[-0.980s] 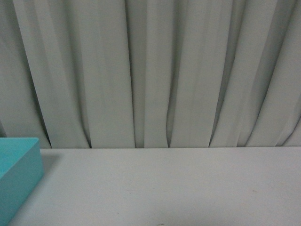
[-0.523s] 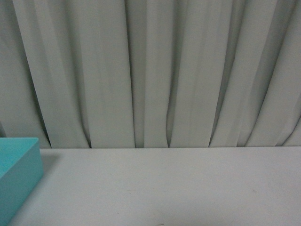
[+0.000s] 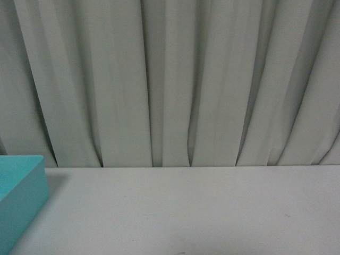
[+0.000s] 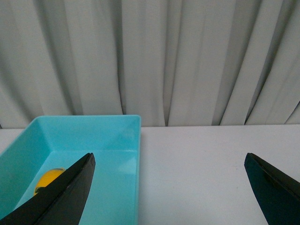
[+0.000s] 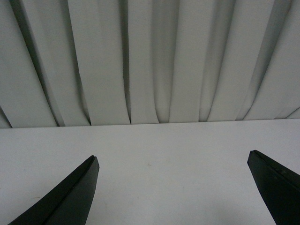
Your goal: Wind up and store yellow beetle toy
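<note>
Yellow beetle toy [image 4: 49,180] lies inside the turquoise bin [image 4: 126,140], half hidden behind one finger of the left gripper [image 4: 168,187], whose jaws stand wide apart and empty. Right gripper [image 5: 171,187] also spread, nothing held, over bare white table [image 5: 164,150]. Storing looks done; lift your left arm straight up, clear of the bin wall.

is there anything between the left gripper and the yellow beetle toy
Nothing separate. The yellow beetle toy already lies inside the turquoise plastic bin. In the left wrist view one finger of the open left gripper partly hides it.
</note>
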Motion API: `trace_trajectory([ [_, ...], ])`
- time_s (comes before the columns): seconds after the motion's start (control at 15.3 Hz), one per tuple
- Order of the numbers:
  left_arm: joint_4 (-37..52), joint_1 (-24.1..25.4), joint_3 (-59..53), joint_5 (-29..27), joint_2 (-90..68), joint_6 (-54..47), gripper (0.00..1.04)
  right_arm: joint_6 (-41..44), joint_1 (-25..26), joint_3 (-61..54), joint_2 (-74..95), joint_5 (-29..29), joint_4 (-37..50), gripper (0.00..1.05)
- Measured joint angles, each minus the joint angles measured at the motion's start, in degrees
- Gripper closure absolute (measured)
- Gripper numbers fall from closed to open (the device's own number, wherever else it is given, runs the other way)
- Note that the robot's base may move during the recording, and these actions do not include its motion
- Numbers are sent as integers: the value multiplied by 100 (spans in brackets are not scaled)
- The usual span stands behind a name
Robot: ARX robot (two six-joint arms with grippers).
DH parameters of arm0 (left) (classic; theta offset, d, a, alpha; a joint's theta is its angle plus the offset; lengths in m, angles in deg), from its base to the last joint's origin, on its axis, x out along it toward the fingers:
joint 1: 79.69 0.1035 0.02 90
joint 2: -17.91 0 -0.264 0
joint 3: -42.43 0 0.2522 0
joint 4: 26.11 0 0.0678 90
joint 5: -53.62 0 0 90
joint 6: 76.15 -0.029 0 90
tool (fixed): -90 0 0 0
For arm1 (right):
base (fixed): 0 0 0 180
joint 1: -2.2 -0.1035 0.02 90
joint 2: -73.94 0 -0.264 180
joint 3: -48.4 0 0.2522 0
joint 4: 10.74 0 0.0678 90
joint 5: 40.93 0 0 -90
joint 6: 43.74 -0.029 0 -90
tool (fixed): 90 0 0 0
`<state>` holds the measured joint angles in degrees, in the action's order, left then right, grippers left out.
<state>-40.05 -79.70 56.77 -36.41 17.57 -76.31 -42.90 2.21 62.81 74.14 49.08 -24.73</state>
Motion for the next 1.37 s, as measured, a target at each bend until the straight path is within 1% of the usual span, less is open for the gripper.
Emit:
trace_trajectory([
  [1.37,0,0,0,0,0,0,7,0,0,0,-2,0,2,7],
])
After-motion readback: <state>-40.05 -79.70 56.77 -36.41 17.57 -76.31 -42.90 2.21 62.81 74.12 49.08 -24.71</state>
